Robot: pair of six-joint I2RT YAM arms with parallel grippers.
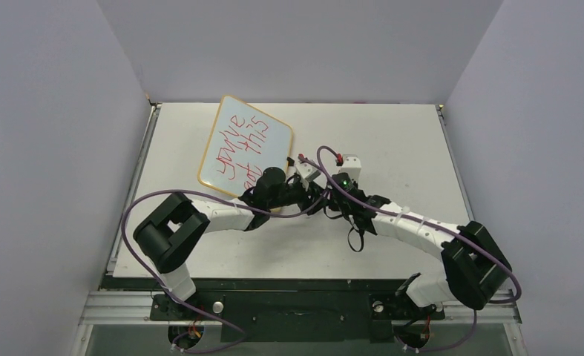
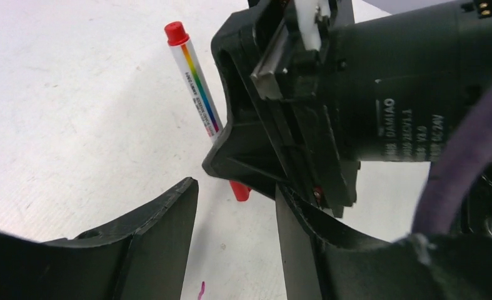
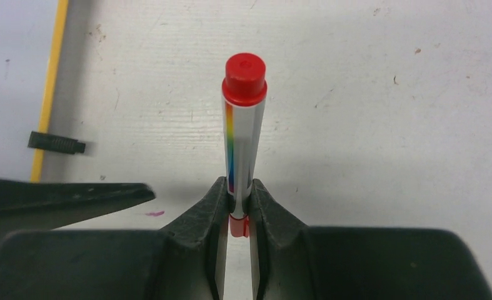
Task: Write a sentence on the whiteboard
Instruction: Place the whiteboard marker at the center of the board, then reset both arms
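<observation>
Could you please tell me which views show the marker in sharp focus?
Right wrist: marker crisp, evenly lit; left wrist: its label fairly sharp, near fingers dark and soft; top external: marker too small, though the sentence reads clearly.

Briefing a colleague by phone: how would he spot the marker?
Find the whiteboard lying askew far left on the table. Beside its near corner, the right claw is shut on the marker. Unlike the black claw, it's white with a rainbow stripe and red ends.

Yellow-framed whiteboard (image 1: 277,144), flat and askew, far left; on it red two-line sentence (image 1: 238,144), seemingly "you've got this".
</observation>
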